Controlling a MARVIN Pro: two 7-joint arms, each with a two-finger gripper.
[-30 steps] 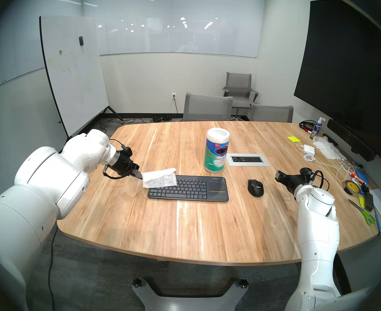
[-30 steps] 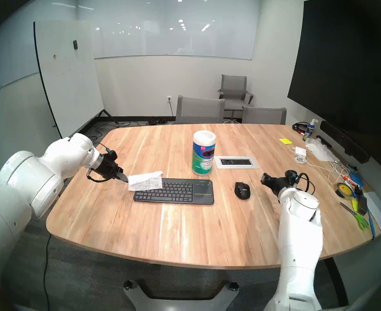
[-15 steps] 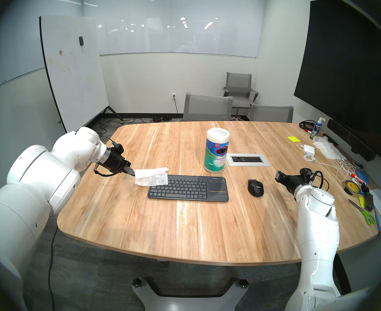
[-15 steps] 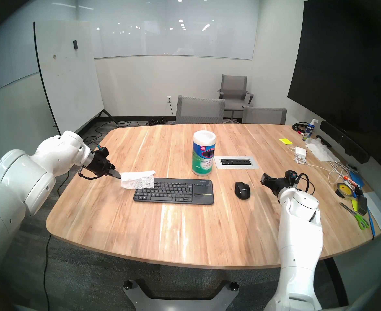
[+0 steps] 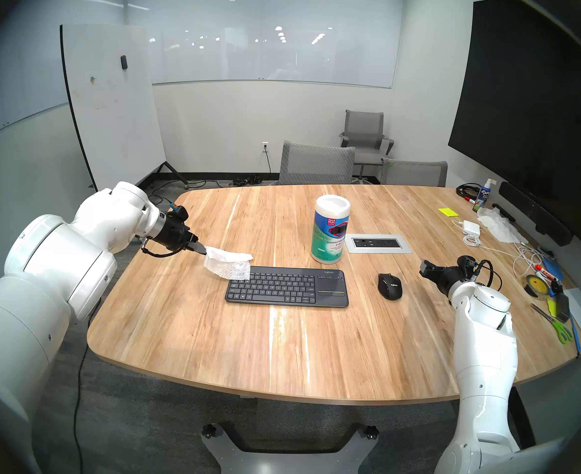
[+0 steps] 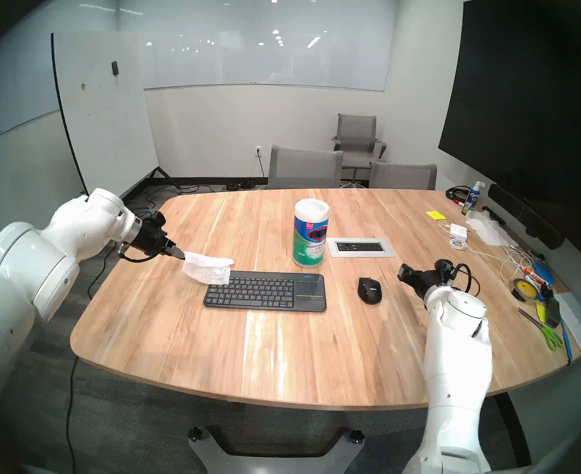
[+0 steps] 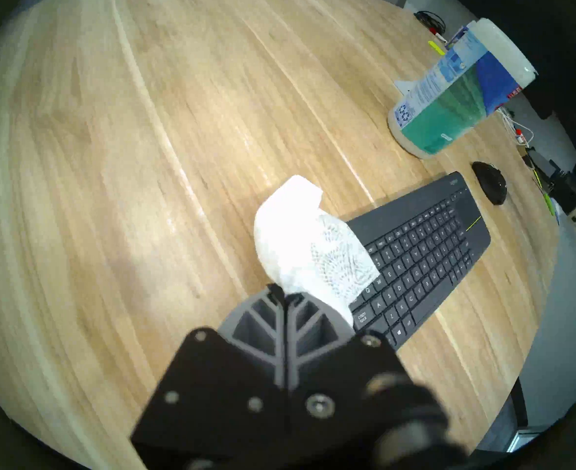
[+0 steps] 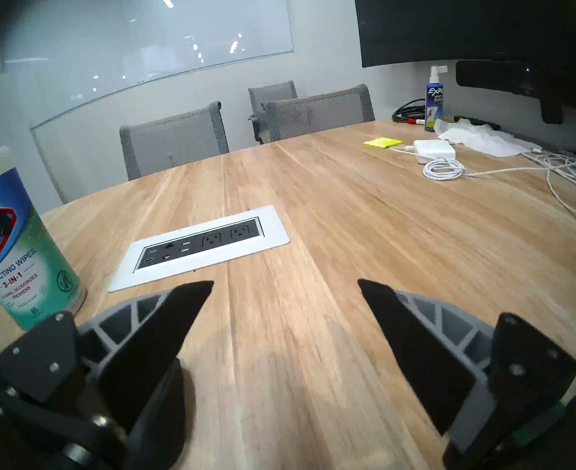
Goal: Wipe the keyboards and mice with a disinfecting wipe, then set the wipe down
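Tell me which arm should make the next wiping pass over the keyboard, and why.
Left. The left gripper is shut on the disinfecting wipe, which hangs over the left end of the keyboard. The right gripper is open and empty, off beyond the mouse.

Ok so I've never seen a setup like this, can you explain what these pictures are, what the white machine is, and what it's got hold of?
It is a robot with two white arms at a wooden table. Two pictures come from cameras on its head; the other two from a camera on each wrist. The left gripper is shut on one end of a thin white dotted wipe, whose free end drapes at the left end of a flat dark grey keyboard. The right gripper is open and holds nothing. Also on the table are a small black mouse and a tall white canister with a teal label.
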